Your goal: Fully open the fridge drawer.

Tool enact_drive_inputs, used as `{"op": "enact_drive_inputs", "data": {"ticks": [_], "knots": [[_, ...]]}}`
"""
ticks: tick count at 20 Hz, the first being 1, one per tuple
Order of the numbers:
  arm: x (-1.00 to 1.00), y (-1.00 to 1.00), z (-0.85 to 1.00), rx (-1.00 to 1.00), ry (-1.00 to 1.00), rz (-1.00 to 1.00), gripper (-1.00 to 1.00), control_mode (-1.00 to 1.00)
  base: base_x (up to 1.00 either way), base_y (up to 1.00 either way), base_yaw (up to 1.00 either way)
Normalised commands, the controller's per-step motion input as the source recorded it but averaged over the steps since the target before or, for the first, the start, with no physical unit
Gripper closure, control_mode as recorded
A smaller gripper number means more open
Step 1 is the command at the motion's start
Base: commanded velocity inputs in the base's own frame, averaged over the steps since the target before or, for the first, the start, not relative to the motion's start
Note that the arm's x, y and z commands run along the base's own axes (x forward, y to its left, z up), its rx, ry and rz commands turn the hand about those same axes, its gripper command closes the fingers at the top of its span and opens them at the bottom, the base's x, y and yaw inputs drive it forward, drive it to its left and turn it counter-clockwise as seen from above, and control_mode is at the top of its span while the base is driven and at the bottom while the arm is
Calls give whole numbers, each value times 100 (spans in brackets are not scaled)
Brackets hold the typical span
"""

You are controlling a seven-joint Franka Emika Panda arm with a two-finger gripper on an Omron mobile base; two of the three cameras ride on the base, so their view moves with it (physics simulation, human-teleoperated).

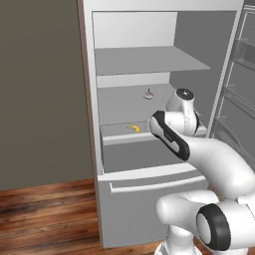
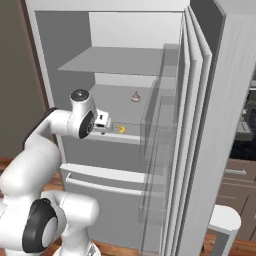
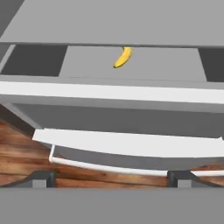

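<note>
Drawer part-way out, more pull needed.
My gripper, jaws spread and holding nothing, hovers above the fridge drawer under the lower shelf; a banana lies inside. I judge travel remains.

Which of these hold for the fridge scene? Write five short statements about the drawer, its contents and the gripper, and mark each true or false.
1. A banana lies in the fridge drawer. True.
2. The fridge door is closed. False: it stands open at the right.
3. The gripper holds the banana. False: its fingertips stand wide apart with nothing between them.
4. A bar handle runs across the pale panel below the drawer. True.
5. The drawer is pushed fully in. False: it is slid partly out.
</note>
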Motion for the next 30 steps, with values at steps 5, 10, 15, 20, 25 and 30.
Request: {"op": "enact_drive_inputs", "data": {"ticks": [5,10,15,20,25,30], "knots": [[41,0,-5,0,-3,-3,-100,-100,0,0,0],[31,0,-3,0,0,0,-100,-100,0,0,0],[16,0,-14,0,0,0,-100,-100,0,0,0],[25,0,-17,0,0,-2,-100,-100,0,0,0],[35,0,-10,0,0,-6,-100,-100,0,0,0],[34,0,-13,0,0,-5,-100,-100,0,0,0]]}}
